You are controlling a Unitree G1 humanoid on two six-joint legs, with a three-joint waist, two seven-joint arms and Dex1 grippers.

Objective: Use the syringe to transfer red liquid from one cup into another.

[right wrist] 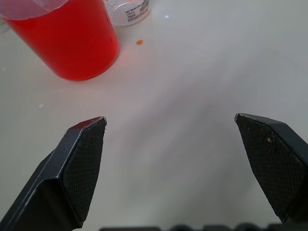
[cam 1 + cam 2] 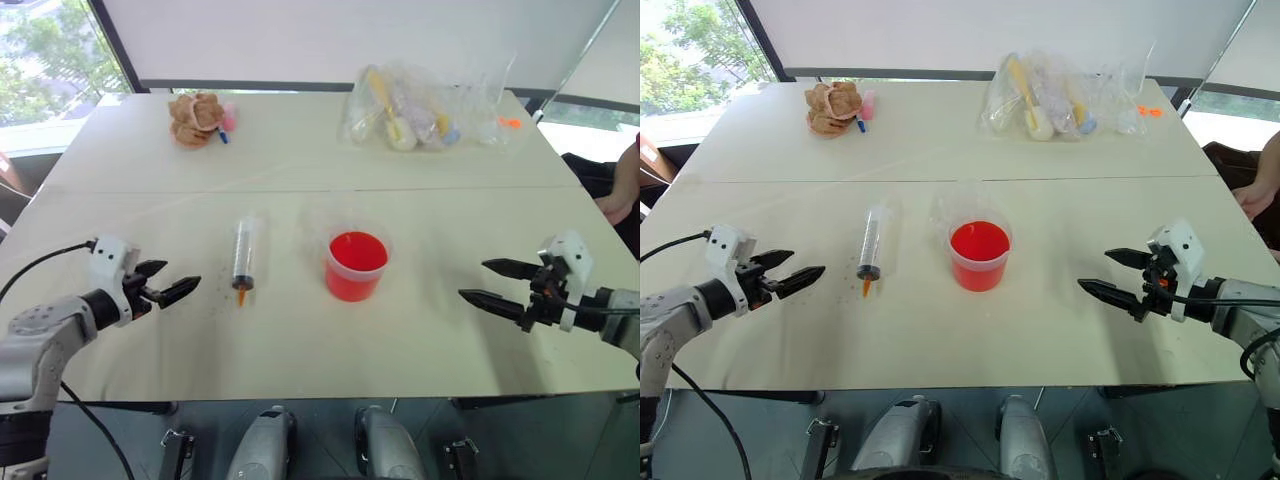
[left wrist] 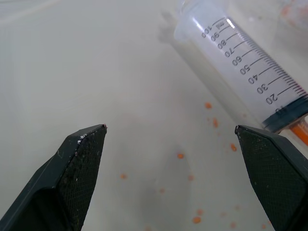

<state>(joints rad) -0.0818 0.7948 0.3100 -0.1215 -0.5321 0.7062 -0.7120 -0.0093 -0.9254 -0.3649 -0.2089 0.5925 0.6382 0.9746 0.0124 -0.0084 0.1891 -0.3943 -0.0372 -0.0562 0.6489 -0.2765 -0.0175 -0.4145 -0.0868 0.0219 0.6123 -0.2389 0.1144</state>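
Clear plastic syringe (image 2: 242, 254) lies untouched centre-left of frame, empty, beside the full red-filled clear cup (image 2: 356, 265); left gripper (image 2: 165, 284) and right gripper (image 2: 496, 284) wide open, holding nothing — transfer not started.

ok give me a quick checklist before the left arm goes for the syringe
1. Left gripper open and holding nothing: ok.
2. Syringe lying flat on the table, free of other things, orange tip toward the robot: ok.
3. Plunger pushed in, black seal near the tip, barrel looks without liquid: ok.
4. Red cup upright, holding red liquid, standing apart from the syringe: ok.
5. Colourless cup upright just behind the red cup: faint outline, exact position cannot tell.
6. Right gripper open, off to the side of the cups: ok.
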